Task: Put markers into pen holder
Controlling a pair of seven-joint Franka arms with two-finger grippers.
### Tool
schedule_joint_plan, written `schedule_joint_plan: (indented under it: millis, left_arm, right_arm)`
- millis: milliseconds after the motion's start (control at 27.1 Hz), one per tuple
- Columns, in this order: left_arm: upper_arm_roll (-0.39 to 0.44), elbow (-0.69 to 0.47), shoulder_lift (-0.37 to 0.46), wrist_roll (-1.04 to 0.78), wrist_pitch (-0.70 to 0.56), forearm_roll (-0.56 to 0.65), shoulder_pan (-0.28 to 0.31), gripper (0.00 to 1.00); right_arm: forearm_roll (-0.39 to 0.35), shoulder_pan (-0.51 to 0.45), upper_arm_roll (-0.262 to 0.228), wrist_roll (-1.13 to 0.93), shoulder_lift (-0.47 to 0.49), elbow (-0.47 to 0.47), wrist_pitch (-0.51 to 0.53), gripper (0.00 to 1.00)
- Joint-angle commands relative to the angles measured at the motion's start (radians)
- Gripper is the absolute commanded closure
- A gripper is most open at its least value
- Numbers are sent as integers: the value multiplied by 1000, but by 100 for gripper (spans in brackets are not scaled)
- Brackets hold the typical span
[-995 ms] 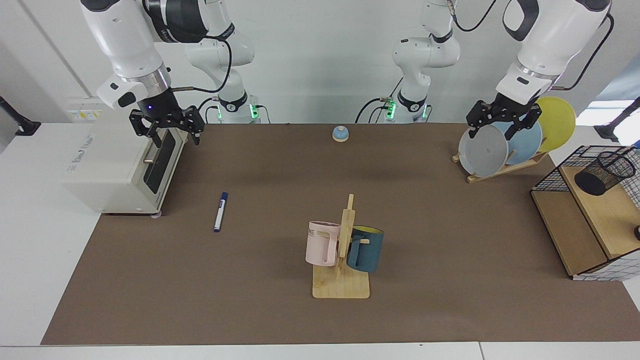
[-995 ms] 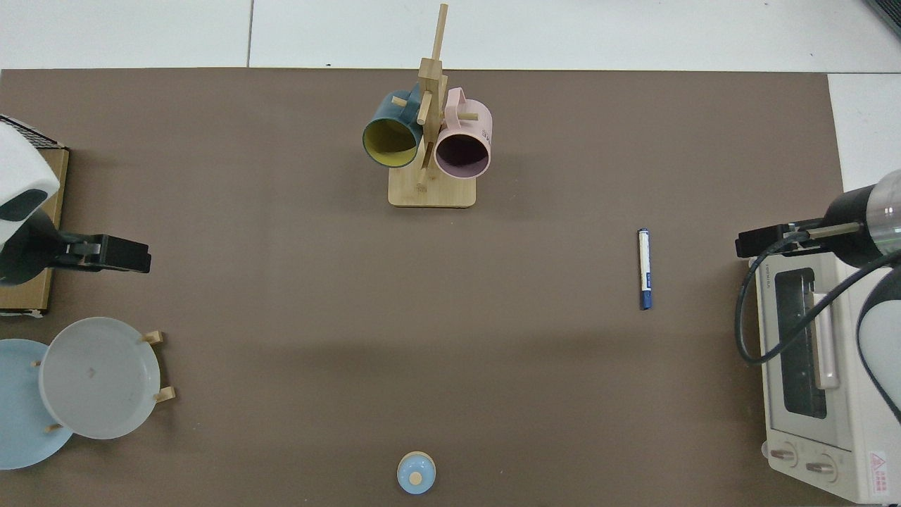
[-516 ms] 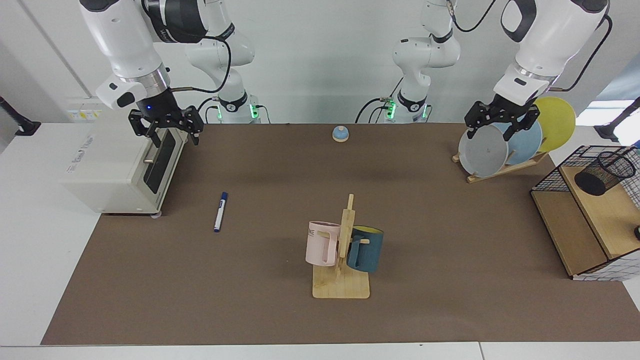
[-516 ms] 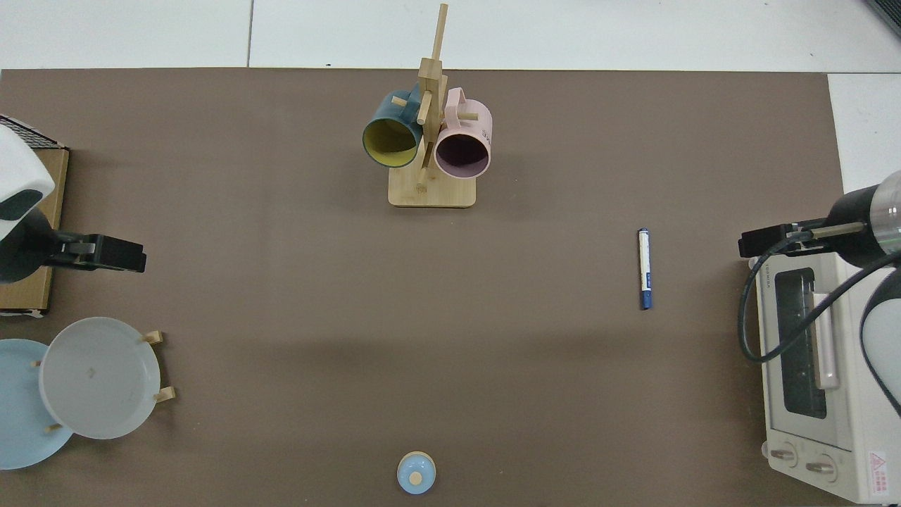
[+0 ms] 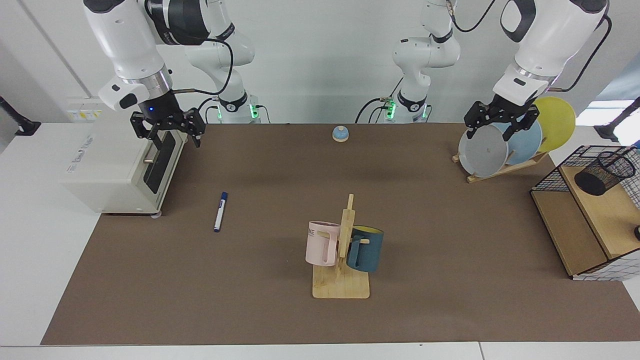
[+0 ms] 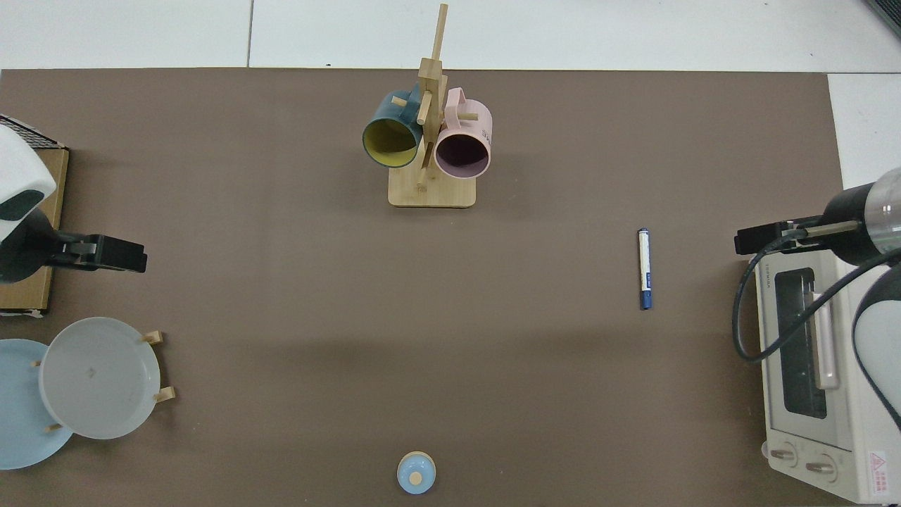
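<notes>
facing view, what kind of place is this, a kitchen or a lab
Most likely a robotics lab staged with household props: two Franka arms stand at one brown mat, with a toaster oven, a mug rack and a plate rack spread around it.

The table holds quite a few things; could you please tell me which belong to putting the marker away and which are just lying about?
For the job:
marker
pen holder
right gripper
left gripper

Just lying about:
toaster oven
mug rack
plates
bell
</notes>
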Motion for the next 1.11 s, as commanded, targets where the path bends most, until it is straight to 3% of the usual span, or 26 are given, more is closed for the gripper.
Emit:
schedule_joint_plan:
  millis: [0, 479, 774, 1068]
  left_arm:
    - [15, -28, -15, 12, 20, 7, -15, 0]
    - [13, -27, -15, 12, 20, 7, -15, 0]
    - [9, -28, -15, 12, 20, 7, -17, 0]
    - [4, -28, -15, 12, 20, 7, -15, 0]
  right_arm:
    - [-10, -1, 5, 28, 10, -69, 98, 0]
    - [-1, 59, 8, 147, 251, -119, 393, 0]
    - [4, 48, 6, 235, 306, -226, 516, 0]
    - [4, 14, 8, 236, 363, -260, 571, 0]
